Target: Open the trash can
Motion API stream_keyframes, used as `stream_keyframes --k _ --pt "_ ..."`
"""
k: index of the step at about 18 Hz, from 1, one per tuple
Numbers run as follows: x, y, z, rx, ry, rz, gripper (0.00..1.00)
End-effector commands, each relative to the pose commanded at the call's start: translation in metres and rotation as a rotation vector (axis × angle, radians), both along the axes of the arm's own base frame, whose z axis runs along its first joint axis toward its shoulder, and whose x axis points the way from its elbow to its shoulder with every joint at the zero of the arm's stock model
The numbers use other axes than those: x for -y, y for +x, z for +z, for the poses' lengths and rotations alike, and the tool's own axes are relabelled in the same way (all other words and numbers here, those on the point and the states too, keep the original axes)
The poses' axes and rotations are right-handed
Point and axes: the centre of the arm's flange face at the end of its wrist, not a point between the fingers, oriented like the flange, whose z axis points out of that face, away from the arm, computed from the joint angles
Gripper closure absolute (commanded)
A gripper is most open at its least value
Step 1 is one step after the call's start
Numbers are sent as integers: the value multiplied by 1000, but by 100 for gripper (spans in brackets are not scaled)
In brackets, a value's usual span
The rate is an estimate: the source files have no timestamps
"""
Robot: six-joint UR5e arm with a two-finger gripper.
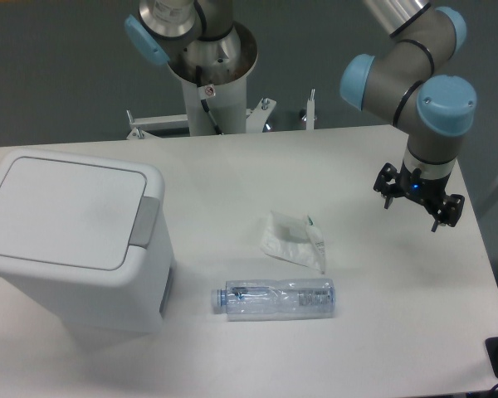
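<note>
- I see the trash can [70, 240], a big white bin, standing at the left edge of the table [232, 166], its flat lid [62, 211] shut.
- A grey push tab [145, 222] sits on the lid's right edge.
- My gripper [419, 201] hangs over the table's right side, well apart from the bin, fingers spread and holding nothing.
- Between them lie a clear plastic bottle [275, 299] on its side and a crumpled white wrapper [292, 240].
- I judge the task not yet begun: the approach is the step in hand.
- Next I must travel left, above the bottle and wrapper, then press down on the tab.
</note>
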Motion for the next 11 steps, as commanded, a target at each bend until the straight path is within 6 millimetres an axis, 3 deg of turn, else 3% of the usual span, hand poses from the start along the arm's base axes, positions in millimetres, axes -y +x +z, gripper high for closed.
stream_keyframes --k 7,11 --pt "-3 2 4 -7 4 -3 0" --pt "-19 15 7 1 23 46 0"
